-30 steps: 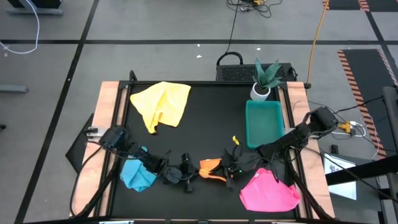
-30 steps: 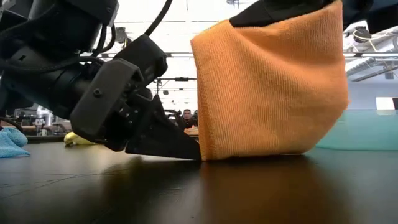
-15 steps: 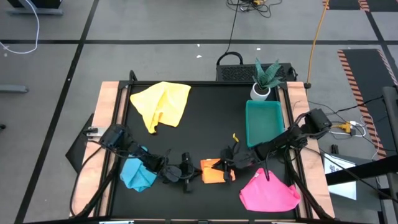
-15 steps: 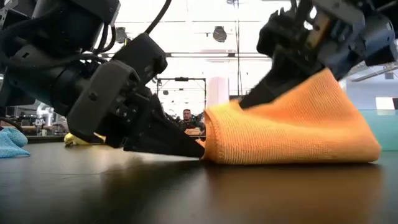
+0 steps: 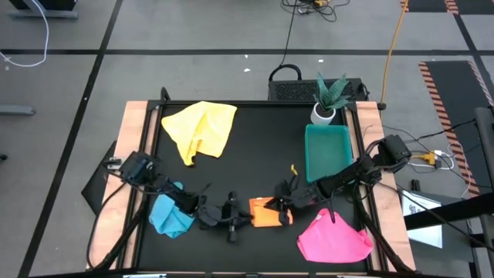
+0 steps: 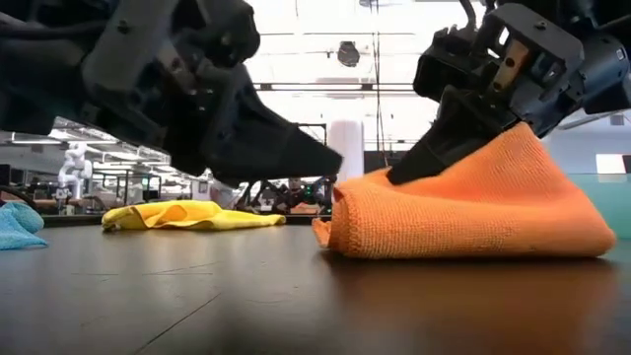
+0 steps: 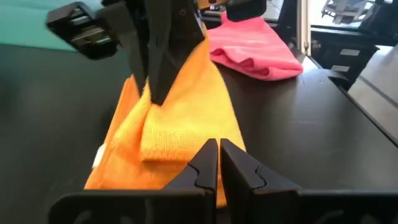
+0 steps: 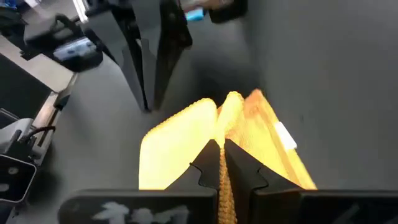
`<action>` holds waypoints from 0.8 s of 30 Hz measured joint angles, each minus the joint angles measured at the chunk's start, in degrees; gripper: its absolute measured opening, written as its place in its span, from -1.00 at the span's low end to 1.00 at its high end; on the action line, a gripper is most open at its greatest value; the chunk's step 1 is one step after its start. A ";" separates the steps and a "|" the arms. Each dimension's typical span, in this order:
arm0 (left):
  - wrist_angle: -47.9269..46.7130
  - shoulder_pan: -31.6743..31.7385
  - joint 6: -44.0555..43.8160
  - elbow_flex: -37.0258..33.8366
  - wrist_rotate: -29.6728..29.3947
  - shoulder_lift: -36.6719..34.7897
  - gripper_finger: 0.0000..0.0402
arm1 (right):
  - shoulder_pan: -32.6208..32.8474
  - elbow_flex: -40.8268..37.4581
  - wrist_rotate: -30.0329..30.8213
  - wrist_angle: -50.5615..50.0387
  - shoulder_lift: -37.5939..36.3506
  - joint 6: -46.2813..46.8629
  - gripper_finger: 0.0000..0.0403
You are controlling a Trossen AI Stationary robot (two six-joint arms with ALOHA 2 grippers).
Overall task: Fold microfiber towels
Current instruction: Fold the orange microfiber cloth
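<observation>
An orange towel (image 5: 266, 213) lies folded on the black table near its front edge. It also shows in the low view (image 6: 463, 212). My right gripper (image 8: 221, 152) is shut on the towel's raised top, at the towel's right side (image 5: 288, 204). My left gripper (image 7: 219, 152) is shut and empty. It hangs just above the table beside the towel's left edge (image 6: 330, 158). A yellow towel (image 5: 202, 130) lies crumpled at the far left. A light blue towel (image 5: 170, 216) lies under my left arm, and a pink towel (image 5: 333, 239) lies at the near right. My right gripper pinches a raised fold on the orange towel's top (image 8: 227, 109) between its two fingers. The fingers (image 6: 439, 148) slant down from the table's right. The towel's underside rests on the table, and the held part is drawn up into a ridge (image 6: 523, 143).
A green tray (image 5: 328, 152) stands at the right, with a potted plant (image 5: 328, 96) behind it. Wooden rails (image 5: 135, 147) line the table's left and right edges. The black surface between the yellow towel and the tray is bare.
My right gripper has gone down with the orange towel. The towel hung upright a second ago and now lies folded over on the table in a low mound. My left gripper was at the towel's lower left edge on the table and has risen clear of it.
</observation>
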 joint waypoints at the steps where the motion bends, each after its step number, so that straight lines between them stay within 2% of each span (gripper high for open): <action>1: -0.13 0.07 0.04 0.25 0.18 0.10 -0.91 | -0.26 0.00 -0.06 0.72 0.00 -0.28 -1.00; 13: -7.42 1.16 2.54 4.53 0.27 0.05 -0.91 | -3.37 -0.04 -0.16 2.54 4.87 -1.94 -0.98; 19: -9.97 2.80 0.66 4.62 0.26 0.05 -0.91 | -3.68 -0.04 0.38 2.60 5.20 -6.03 -0.85; 24: -11.85 3.39 -0.95 4.62 0.24 0.05 -0.91 | -3.72 -0.04 1.58 2.12 3.38 -9.19 -0.66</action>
